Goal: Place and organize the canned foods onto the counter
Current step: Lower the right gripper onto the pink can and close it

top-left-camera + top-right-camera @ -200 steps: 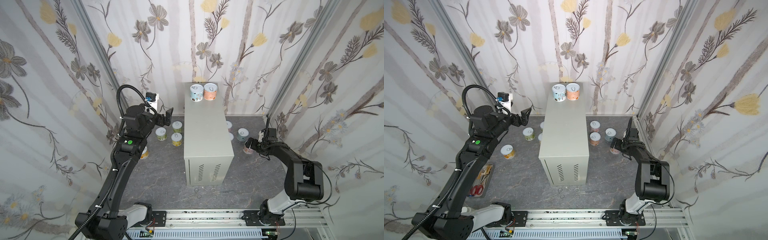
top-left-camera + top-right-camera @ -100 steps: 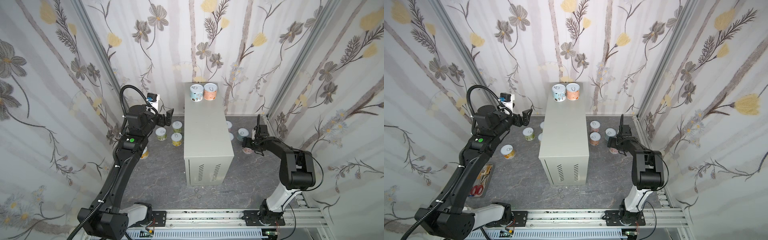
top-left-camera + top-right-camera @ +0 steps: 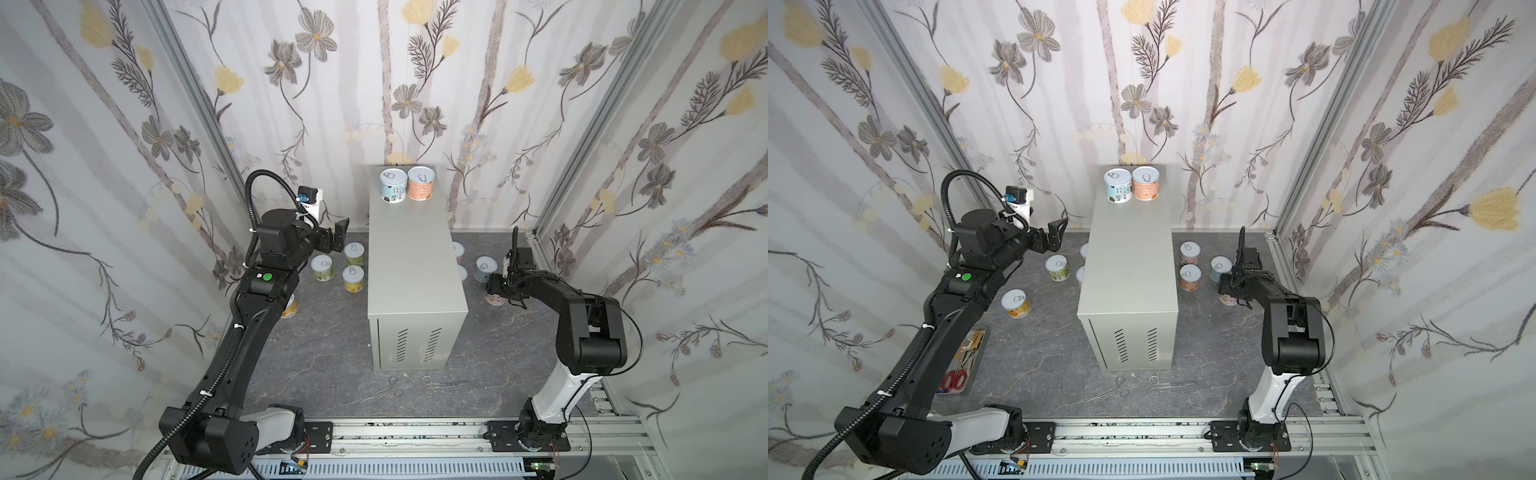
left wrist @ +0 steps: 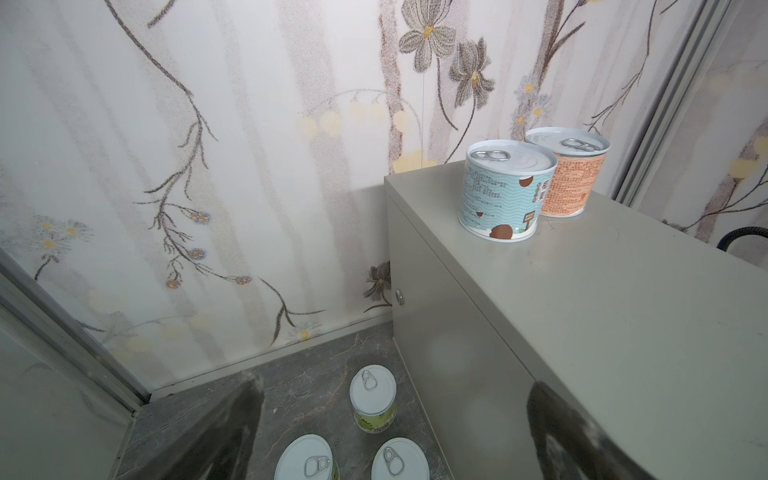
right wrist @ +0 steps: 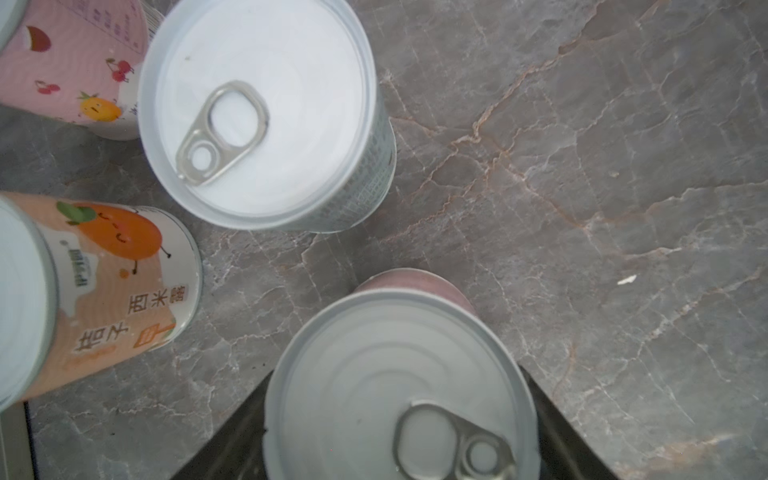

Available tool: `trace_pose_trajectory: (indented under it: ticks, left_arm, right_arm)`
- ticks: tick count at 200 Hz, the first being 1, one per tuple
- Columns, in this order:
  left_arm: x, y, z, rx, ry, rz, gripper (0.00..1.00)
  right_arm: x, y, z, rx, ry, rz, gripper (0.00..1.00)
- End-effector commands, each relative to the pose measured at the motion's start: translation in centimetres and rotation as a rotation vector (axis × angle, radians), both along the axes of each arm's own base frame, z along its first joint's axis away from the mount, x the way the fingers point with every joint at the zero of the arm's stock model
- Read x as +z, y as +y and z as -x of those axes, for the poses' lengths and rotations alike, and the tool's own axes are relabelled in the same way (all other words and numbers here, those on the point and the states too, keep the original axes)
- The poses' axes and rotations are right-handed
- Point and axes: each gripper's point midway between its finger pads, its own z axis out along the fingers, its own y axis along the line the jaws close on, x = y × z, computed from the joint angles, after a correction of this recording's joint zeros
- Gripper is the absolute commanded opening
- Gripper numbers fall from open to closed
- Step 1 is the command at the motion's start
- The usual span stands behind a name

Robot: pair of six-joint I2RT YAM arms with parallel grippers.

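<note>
Right gripper (image 3: 497,287) clamps the upright pink can (image 5: 374,365) on the floor (image 5: 602,166) right under it, the counter (image 3: 409,257) lying higher and to its left, nearest this arm

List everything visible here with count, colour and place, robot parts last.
Short cylindrical pull-tab tins on the cabinet: two, light blue and orange, side by side at its far end.
Tins left of the cabinet: four on the floor; three green or yellow, one yellow-orange.
Tins right of the cabinet: four; pink, orange, light blue, gripped pink tin.
Tall light-grey metal cabinet: one, centre.
Steel scissor-shaped tools: two, silver, floor before the cabinet.
Metal tray: one, silver, holding red-handled scissors, beside the left arm.
Left arm: black, jaws open.
Right arm: black, jaws shut on the gripped pink tin.
</note>
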Motion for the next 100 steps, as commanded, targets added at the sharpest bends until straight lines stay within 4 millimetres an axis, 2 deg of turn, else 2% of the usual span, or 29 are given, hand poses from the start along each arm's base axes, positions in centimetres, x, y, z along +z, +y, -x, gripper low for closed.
trace_pose_trajectory:
  ticks: [1,23,61,62,64,100]
  left_arm:
    - [1.6,0.0,0.0,-0.004,-0.055,0.013,1.00]
    - [2.0,-0.1,0.1,-0.008,-0.061,0.003,1.00]
    - [3.1,0.5,0.4,0.001,-0.066,-0.017,1.00]
    - [3.1,0.5,0.4,0.001,-0.066,-0.017,1.00]
    - [3.1,0.6,0.4,0.001,-0.067,-0.018,1.00]
    - [3.1,1.7,0.6,0.017,-0.068,-0.042,1.00]
  right_arm:
    - [-0.3,-0.4,0.8,0.010,0.040,0.034,0.59]
    - [1.5,-0.7,1.2,-0.001,0.022,0.049,0.56]
    - [6.7,-0.3,3.3,-0.009,-0.007,0.021,0.52]
    - [7.7,-0.2,3.5,-0.010,-0.027,0.020,0.52]
    - [8.2,-0.2,3.7,-0.011,-0.036,0.019,0.52]
    - [15.4,0.9,6.8,0.003,-0.122,0.012,0.51]
